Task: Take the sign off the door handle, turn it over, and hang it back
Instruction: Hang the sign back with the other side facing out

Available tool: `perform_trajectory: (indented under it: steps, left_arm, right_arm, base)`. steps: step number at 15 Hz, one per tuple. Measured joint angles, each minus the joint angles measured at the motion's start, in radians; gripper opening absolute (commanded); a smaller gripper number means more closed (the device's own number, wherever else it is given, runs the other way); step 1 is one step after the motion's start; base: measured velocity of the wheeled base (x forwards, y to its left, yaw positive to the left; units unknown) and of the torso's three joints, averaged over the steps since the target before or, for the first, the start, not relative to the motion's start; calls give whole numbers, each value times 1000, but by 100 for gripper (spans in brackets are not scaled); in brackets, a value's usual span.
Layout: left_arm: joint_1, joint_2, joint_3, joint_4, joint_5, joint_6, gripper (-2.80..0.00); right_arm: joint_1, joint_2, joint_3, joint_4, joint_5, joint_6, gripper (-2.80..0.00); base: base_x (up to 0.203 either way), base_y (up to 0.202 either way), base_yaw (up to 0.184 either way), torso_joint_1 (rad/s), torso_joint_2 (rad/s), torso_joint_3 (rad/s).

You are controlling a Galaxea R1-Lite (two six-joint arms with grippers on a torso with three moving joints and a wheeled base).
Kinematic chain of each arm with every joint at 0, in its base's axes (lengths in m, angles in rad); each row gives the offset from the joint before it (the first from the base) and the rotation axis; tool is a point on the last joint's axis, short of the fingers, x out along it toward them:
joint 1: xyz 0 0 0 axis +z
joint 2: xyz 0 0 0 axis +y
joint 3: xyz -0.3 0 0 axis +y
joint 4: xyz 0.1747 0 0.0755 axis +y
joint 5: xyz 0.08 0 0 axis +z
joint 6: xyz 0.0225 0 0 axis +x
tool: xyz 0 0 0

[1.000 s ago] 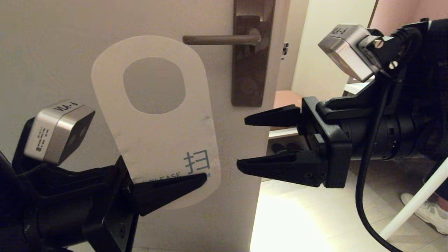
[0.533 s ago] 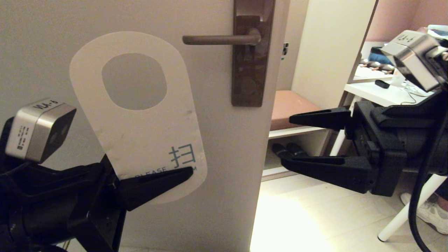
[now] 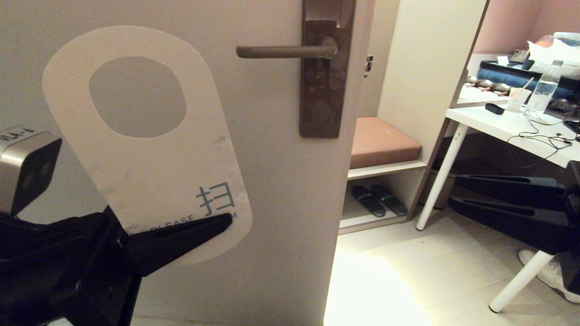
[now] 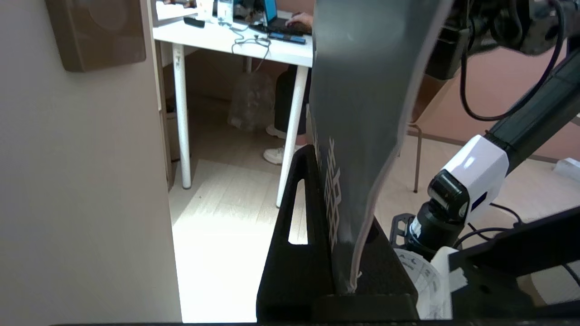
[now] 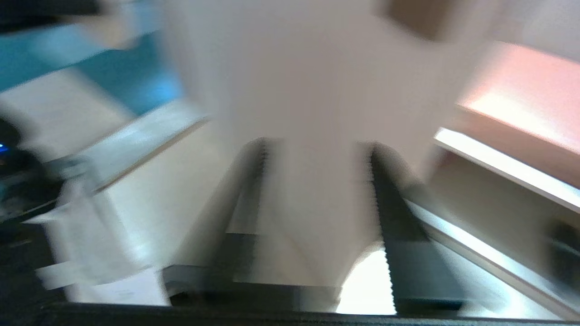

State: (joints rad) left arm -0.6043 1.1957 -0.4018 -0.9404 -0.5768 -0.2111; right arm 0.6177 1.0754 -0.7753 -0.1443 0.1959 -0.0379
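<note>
head view: left gripper clamps sign; slippers in shelf cubby.

The left hand, gripping the pale grey oblong card sign by its lower end, has carried it leftward, further from the brown-bronze lever door handle. The right hand has pulled back to the right beside the white counter, its fingers now much closer together, a narrow gap left.
</note>
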Motion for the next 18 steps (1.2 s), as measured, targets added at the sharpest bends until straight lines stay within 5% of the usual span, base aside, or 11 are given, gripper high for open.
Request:
perform_trajectory:
  steps: [13,18]
  left_arm:
    - [10,-36,46,0,0,1,-280]
    - [16,-67,81,1,-1,0,-280]
  right_arm:
    - [-10,-302,361,-8,-725,-3,-280]
    - [-140,-302,435,-3,-811,-3,-280]
  base:
    - [0,0,0,0,0,0]
    - [0,0,0,0,0,0]
